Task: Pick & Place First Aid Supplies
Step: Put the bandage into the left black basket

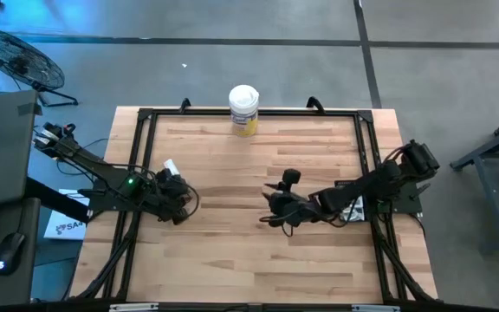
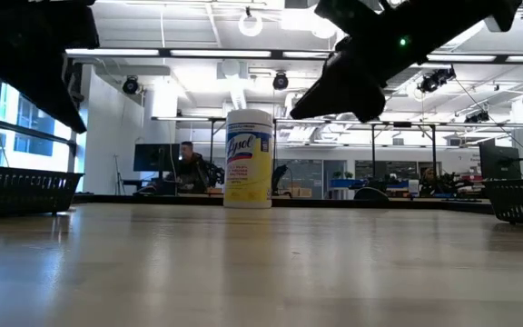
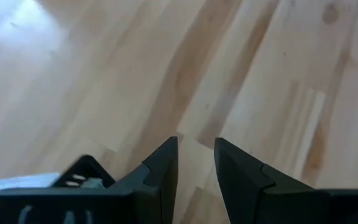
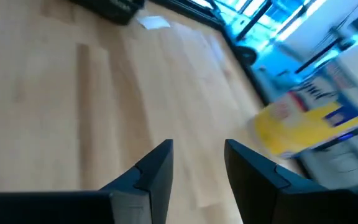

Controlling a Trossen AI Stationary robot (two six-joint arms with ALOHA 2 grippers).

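1. The left gripper (image 1: 183, 204) is held near the bench's (image 1: 232, 260) left edge — jaws narrowly parted, nothing between them.
2. The right gripper (image 1: 271, 205) is held mid-bench — jaws parted, nothing gripped.
3. One small white packet (image 1: 170, 165) is seen just beside the left gripper.

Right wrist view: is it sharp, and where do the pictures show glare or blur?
Right wrist view: the yellow-labelled canister is smeared and soft. Left wrist view: a bright glare patch lies on the wooden table in one corner. Low view: the near table surface is blurred, the canister sharp, both arms dark against ceiling lights.
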